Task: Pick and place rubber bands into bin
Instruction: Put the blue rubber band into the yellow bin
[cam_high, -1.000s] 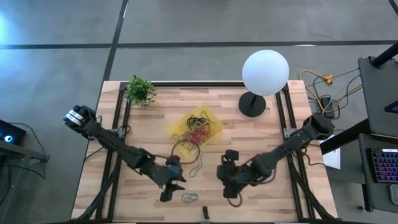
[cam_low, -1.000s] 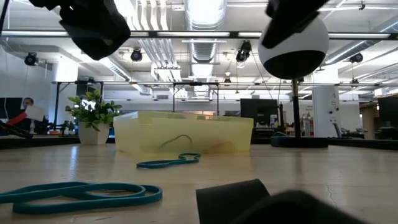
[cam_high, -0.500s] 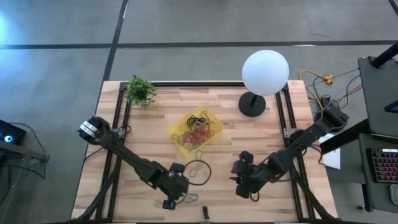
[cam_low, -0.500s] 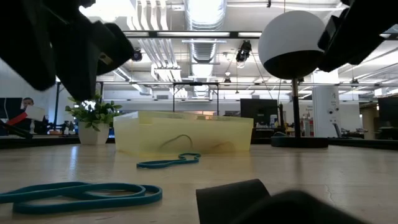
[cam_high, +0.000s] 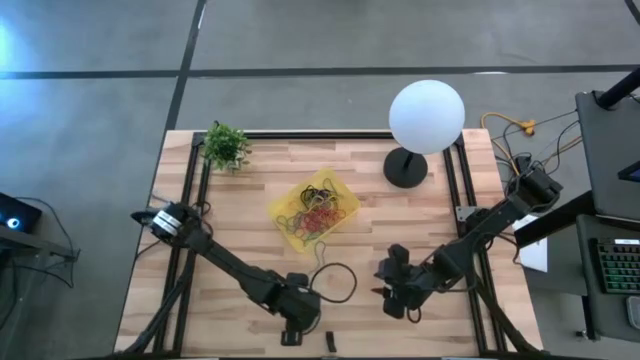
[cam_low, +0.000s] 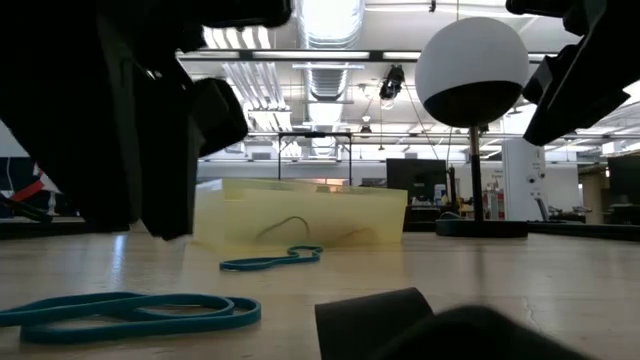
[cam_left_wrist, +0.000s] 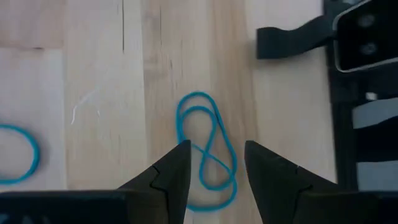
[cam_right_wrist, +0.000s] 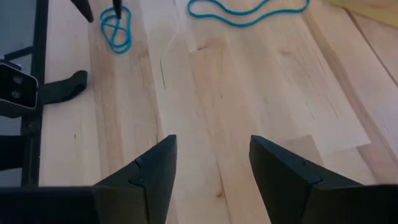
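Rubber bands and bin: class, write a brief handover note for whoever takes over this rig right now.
Left gripper: open, poised over a twisted blue band near the table's front edge.
Right gripper: open, empty, over bare wood at front right.
Bin: mid-table, already holding many bands.
Left to do: the twisted blue band and the big loop lying in front of the bin.

You look straight down on the pale wooden plank table (cam_high: 250, 240) from above; the low camera sits near its front edge; both wrist cameras share one twisted blue rubber band (cam_left_wrist: 205, 149).
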